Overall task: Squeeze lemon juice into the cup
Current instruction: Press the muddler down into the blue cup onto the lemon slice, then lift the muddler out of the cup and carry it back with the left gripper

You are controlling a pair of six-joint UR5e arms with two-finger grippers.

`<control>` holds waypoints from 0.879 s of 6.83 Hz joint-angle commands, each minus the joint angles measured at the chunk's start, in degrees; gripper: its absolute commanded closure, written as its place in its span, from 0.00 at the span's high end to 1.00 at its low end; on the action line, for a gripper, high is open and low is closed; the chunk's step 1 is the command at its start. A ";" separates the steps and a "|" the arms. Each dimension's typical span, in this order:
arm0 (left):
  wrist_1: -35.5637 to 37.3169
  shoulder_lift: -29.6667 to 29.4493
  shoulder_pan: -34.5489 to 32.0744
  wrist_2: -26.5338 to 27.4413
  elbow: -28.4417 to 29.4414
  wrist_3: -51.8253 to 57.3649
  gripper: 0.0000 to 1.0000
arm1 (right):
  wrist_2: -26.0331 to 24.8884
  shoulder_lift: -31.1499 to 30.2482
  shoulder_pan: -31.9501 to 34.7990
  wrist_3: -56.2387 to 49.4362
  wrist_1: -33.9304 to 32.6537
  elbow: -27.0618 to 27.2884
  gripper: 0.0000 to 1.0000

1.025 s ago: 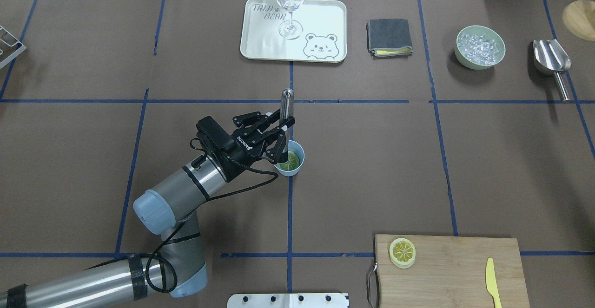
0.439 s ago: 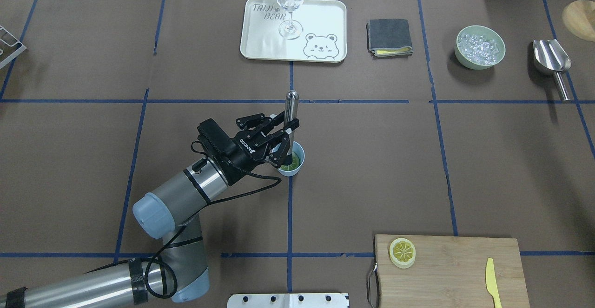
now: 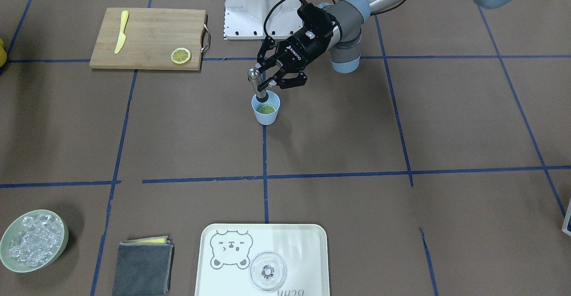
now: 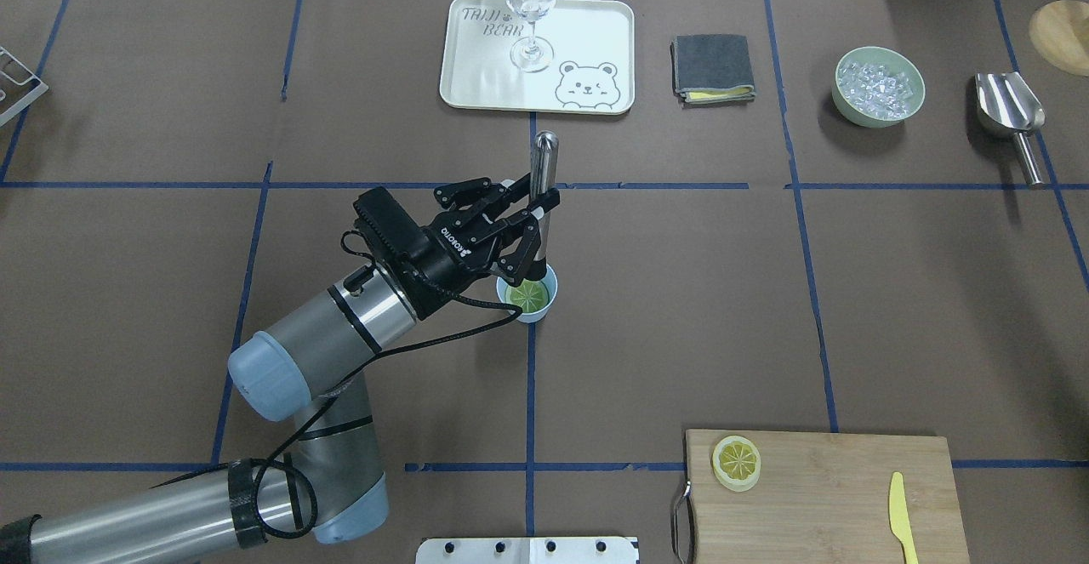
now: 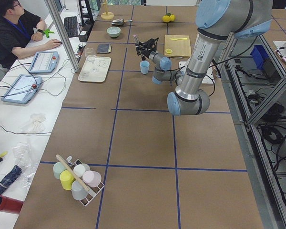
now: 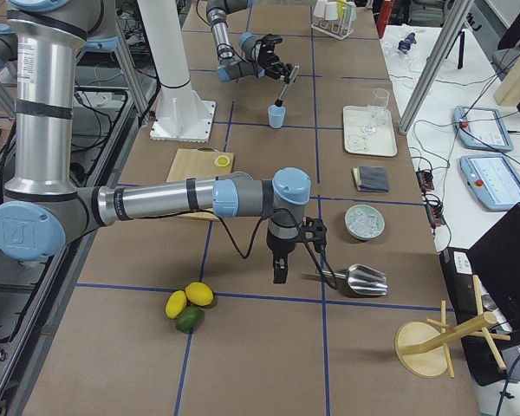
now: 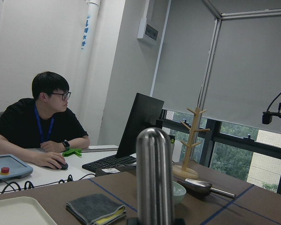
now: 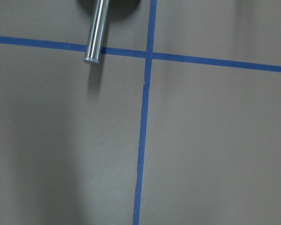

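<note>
View of the pressing step. My left gripper is closed on a metal rod, gripping it about mid-length so that the rounded top stands free above the fingers and the dark lower end points into the light-blue cup. The rod is held close to upright, which I judge keeps any push directed down the cup's axis rather than against its wall, where it could tip the cup. The lemon slice lies flat on the cup's bottom, face up, where a press from above can reach it. The rod's tip sits at the cup's mouth; I cannot tell whether it touches the slice. The cup stands alone near the middle of the bench, well apart from other items, leaving the arm room to work. A second slice waits on the cutting board at the near right. My right gripper hangs over the bench just beside the scoop, far from the cup; its fingers stand wide open. I judge the squeezing to be finished.
</note>
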 commanded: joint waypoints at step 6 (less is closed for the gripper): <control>66.41 10.49 -23.61 -40.99 -20.13 -22.72 0.00 | 2.83 -4.06 3.67 -0.22 0.54 0.90 1.00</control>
